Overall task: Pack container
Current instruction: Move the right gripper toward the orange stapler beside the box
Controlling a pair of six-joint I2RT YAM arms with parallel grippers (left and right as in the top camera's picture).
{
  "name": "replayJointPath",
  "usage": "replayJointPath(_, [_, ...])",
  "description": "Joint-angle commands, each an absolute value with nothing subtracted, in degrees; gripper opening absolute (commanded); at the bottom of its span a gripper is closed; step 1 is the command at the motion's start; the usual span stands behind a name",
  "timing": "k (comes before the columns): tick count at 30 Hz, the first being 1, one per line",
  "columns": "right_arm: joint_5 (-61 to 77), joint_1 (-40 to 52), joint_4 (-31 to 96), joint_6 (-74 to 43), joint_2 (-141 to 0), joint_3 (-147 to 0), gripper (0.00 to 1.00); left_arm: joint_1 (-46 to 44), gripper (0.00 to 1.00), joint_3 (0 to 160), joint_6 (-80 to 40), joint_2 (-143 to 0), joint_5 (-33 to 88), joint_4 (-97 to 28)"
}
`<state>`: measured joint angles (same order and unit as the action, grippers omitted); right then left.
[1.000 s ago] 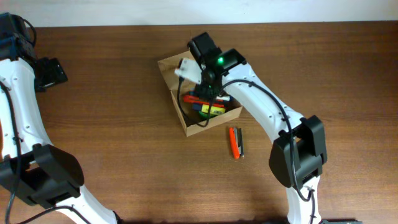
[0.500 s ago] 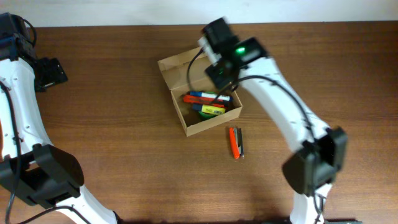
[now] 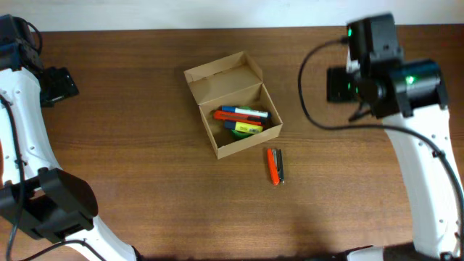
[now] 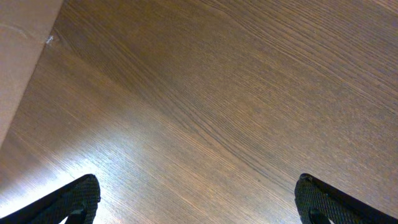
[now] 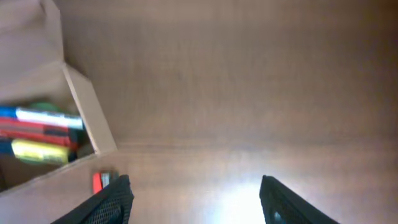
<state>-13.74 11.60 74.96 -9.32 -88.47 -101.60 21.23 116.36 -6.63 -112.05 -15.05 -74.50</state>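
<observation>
The container (image 3: 241, 144), a tan cardboard box with its flap lid open toward the back left, sits mid-table. Inside lie a blue-and-white marker (image 3: 249, 112), a red one, a yellow one and something green. My right gripper (image 3: 338, 84) is open and empty over bare wood, well right of the container. In the right wrist view the right gripper (image 5: 196, 202) is past the container's wall (image 5: 88, 118), with the markers (image 5: 38, 132) at the left edge. My left gripper (image 3: 59, 85) is open and empty at the far left; the left wrist view shows the left gripper (image 4: 199, 205) over bare wood.
An orange marker and a black marker lie on the table just in front of the container's right corner, and show in the right wrist view (image 5: 101, 180) beside my left finger. A pale surface (image 4: 18, 56) edges the table at far left.
My right arm has swung from over the container to the right side of the table, uncovering the box's contents. The left arm has not moved.
</observation>
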Motion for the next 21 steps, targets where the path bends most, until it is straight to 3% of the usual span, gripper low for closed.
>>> replayJointPath(1, [-9.4,12.6,73.5,-14.5,-84.6,-90.6,0.66,21.2,1.00,116.2,-5.9,-110.7,-15.3,-74.6])
replayJointPath(11, [4.8,22.1,56.0,-19.7,-82.1,-59.7,0.65,21.2,1.00,116.2,-5.9,-110.7,-15.3,-74.6])
replayJointPath(17, [5.8,27.5,47.8,-20.5,-83.0,-53.6,0.75,21.2,1.00,116.2,-5.9,-110.7,-15.3,-74.6])
replayJointPath(21, [4.9,27.9,45.5,-20.4,-84.8,-53.4,0.75,21.2,1.00,116.2,-5.9,-110.7,-15.3,-74.6])
